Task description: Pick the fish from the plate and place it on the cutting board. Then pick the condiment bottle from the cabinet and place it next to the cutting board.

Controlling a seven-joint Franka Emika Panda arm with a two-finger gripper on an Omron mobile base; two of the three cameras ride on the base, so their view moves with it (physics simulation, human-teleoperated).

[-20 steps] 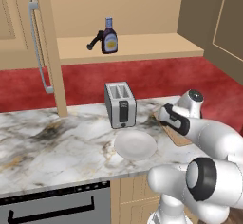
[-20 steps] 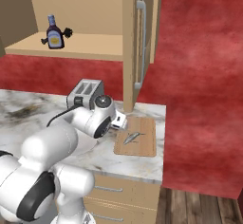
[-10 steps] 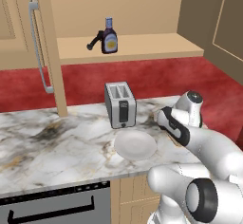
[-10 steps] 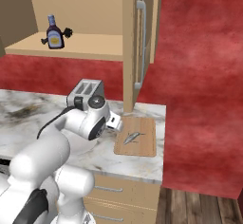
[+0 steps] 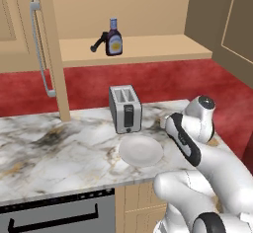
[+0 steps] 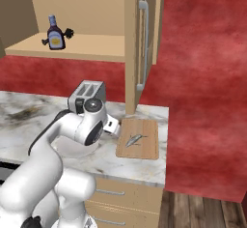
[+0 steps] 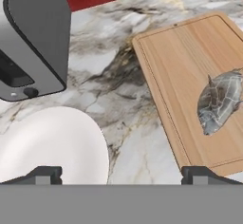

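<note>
In the hand view we see the slim silvery-grey fish (image 7: 219, 102) and the light-brown wooden cutting board (image 7: 190, 66) cut by the right edge, the round white plate (image 7: 52, 144) by the left. From the left base view our arm hides most of that board; the bottle's label stays unreadable.

The oval label on the condiment bottle (image 5: 114, 40) is too small to read; no other text shows
</note>
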